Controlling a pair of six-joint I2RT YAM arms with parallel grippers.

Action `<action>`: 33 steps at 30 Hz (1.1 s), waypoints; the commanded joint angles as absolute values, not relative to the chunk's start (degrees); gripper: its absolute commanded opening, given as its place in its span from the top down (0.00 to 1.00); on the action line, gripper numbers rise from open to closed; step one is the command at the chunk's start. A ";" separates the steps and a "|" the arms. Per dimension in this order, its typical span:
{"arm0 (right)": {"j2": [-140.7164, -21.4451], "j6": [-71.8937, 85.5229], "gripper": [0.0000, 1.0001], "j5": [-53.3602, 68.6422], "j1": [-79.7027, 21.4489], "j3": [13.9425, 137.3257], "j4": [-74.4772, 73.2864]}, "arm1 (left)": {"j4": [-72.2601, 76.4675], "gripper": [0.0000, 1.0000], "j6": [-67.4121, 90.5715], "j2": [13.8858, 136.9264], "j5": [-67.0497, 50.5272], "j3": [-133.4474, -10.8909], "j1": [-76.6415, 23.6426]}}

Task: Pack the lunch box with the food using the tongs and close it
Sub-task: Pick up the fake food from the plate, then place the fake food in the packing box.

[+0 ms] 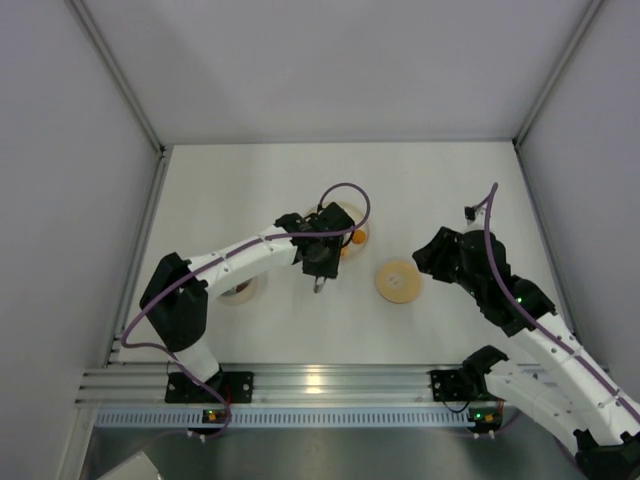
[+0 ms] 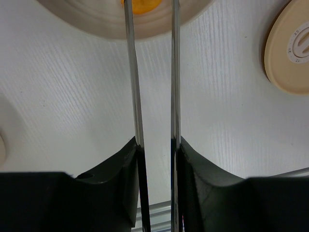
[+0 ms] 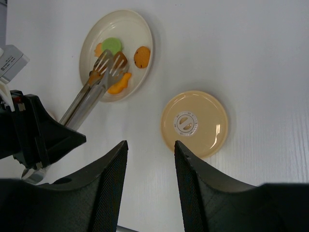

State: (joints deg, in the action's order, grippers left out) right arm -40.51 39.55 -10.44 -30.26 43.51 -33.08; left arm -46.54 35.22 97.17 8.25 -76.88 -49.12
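Diagonally, tongs (image 3: 89, 96) aim tips onto the plate (image 3: 137, 29)

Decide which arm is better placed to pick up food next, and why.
Left: its jaws grip the tongs, whose tips reach the food on the plate. The right jaws hang open and empty near the lid.

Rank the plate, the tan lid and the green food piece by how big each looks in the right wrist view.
Largest: the plate, only narrowly ahead of the lid.
Next: the tan lid.
Smallest by far: the green food piece.
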 commanded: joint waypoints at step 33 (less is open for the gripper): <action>-43.59 39.20 0.57 -10.64 -31.38 44.21 -30.76 | -67.23 0.67 41.31 55.30 15.73 -62.32 -49.31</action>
